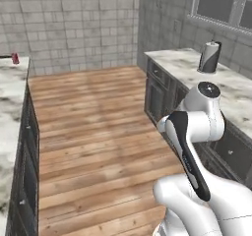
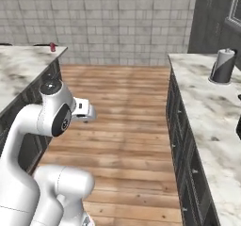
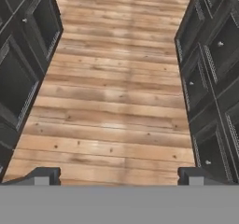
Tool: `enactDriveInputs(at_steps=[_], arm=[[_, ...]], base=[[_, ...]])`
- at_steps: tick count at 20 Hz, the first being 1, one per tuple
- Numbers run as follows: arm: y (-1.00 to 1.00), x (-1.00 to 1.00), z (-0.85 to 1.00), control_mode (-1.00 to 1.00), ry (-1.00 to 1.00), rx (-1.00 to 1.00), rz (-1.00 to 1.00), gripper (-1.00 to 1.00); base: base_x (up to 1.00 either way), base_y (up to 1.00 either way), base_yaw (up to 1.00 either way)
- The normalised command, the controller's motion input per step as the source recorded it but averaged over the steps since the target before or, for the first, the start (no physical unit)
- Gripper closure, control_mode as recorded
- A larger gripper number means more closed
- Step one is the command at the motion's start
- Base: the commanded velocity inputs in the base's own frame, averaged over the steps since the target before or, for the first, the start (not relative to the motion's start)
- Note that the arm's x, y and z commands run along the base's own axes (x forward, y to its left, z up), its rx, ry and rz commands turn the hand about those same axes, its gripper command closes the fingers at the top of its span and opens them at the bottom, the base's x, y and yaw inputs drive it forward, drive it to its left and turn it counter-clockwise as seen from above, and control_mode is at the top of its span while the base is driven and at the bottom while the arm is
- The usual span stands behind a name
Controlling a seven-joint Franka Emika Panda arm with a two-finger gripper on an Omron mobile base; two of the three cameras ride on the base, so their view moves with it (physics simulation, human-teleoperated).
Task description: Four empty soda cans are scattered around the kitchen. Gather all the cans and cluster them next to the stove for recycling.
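Spread wide, the tool [image 3: 119, 175] is gripping nothing and touching nothing: in the hand view its two dark finger tips [image 3: 43, 175] are sitting far apart at the bottom, with bare wooden floor [image 3: 116, 92] showing between them. It is pointing down along an aisle, with dark cabinet fronts [image 3: 28, 55] running along both sides of the floor.

In the two base views the white arm [image 1: 197, 132] is folding over the floor between two marble benches. A small red soda can [image 1: 15, 58] is standing upright on the far end of the left bench [image 1: 10, 107], near its back corner and close to the tiled wall [image 1: 74, 23]; the same can [image 2: 52, 47] is showing in the right base view at the far edge of that bench. It is well apart from the arm.

On the right bench [image 2: 202, 107] a roll of paper towel [image 2: 222, 66] on a dark holder is standing upright near the window [image 1: 221, 6].
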Motion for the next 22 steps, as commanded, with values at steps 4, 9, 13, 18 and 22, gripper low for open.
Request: enactDriveInputs(at_steps=[4,9,13,18,22], arm=[[0.00,0.00,0.00,1.00,0.00,0.00,0.00,-1.00],[0.00,0.00,0.00,1.00,0.00,0.00,0.00,-1.00],[0.00,0.00,0.00,1.00,0.00,0.00,0.00,-1.00],[0.00,0.00,0.00,1.00,0.00,0.00,0.00,-1.00],[0.00,0.00,0.00,1.00,0.00,0.00,0.00,-1.00]], base=[[1.00,-0.01,-0.11],[1.00,0.00,-0.01],[1.00,0.00,0.18],[0.88,0.00,0.19],[0.53,0.00,0.20]])
